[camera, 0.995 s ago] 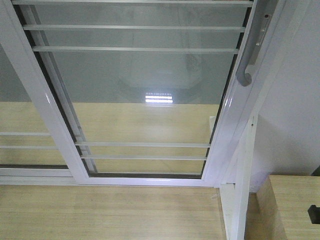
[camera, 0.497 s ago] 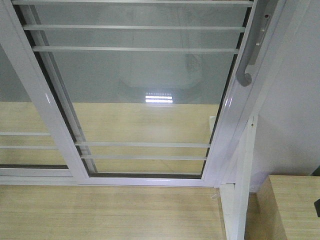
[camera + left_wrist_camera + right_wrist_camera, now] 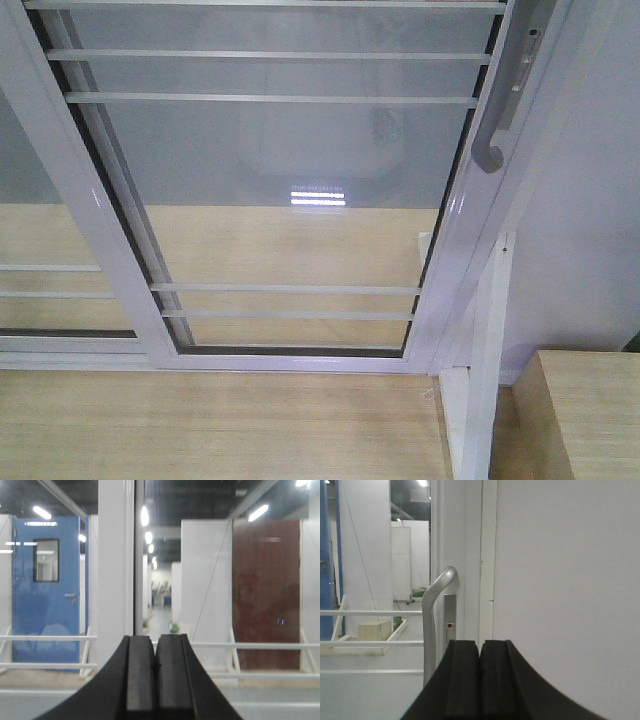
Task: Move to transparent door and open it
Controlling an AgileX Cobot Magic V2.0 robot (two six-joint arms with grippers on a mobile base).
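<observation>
The transparent door (image 3: 290,180) fills the front view: a glass panel in a glossy white frame crossed by thin white bars. Its curved grey handle (image 3: 492,145) is on the right stile, which stands against the jamb. In the right wrist view the handle (image 3: 431,620) stands upright just left of and beyond my right gripper (image 3: 480,642), which is shut on nothing and faces the door frame. My left gripper (image 3: 155,637) is shut and empty too, pointing at the glass beside a white upright (image 3: 116,565). Neither gripper shows in the front view.
A handle-less glass panel (image 3: 40,240) overlaps on the left. A white wall (image 3: 590,220) and a white post (image 3: 485,380) stand right of the door, with a light wooden cabinet top (image 3: 585,420) at the bottom right. Wooden flooring (image 3: 220,425) runs up to the sill.
A small black object at the right edge of the front view, above the wooden cabinet, has slid out of the frame. The door and handle look the same.
</observation>
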